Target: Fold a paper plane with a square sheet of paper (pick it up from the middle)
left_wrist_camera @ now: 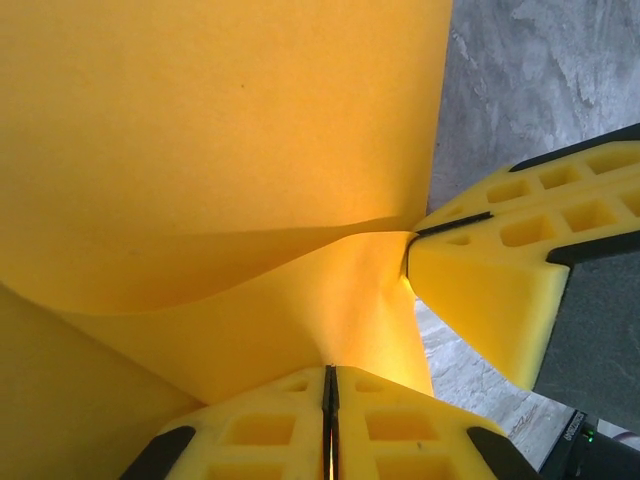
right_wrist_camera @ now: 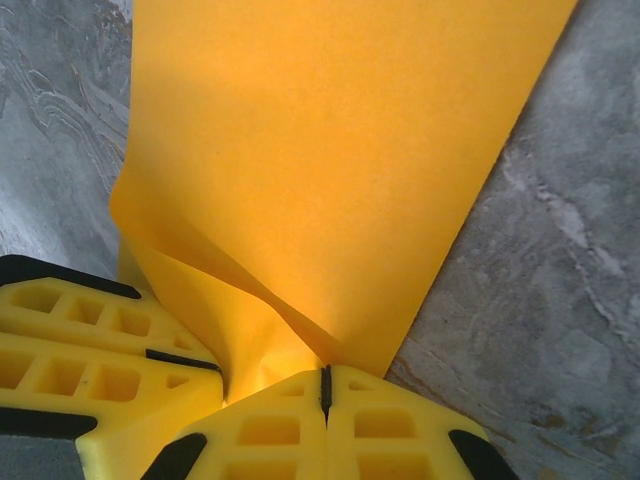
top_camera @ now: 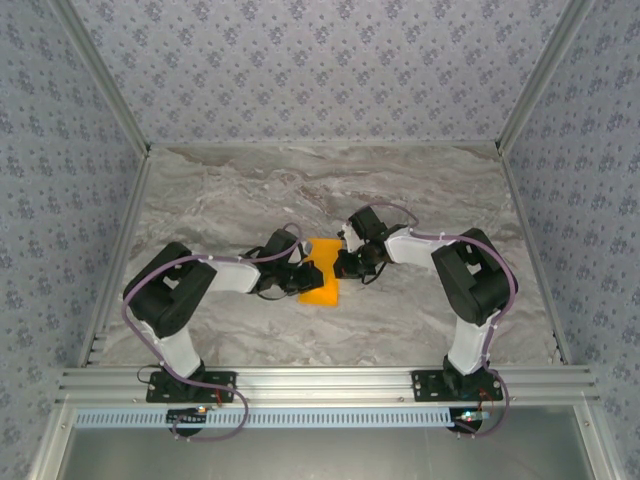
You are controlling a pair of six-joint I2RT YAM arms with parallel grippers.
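Observation:
The square sheet of paper (top_camera: 322, 286) is bright orange and lies on the marble table, near its middle, pinched by my right gripper. My left gripper (top_camera: 302, 274) is at its left side, and the yellow jaws (left_wrist_camera: 330, 372) are slightly open at a bunched fold of the sheet (left_wrist_camera: 220, 150). My right gripper (top_camera: 342, 264) holds the right side, shut (right_wrist_camera: 325, 372) on the same gathered part of the paper (right_wrist_camera: 340, 150). The two gripper tips lie close together, and the sheet bends into a curved pleat between them. Each wrist view catches the other gripper's fingers (left_wrist_camera: 500, 270) (right_wrist_camera: 100, 370) beside its own.
Grey marble table top (top_camera: 250, 190) stretches on all sides of the paper. Patterned walls with metal rails (top_camera: 120, 250) bound the table left, right and back. The arm bases (top_camera: 190, 380) sit on the front rail.

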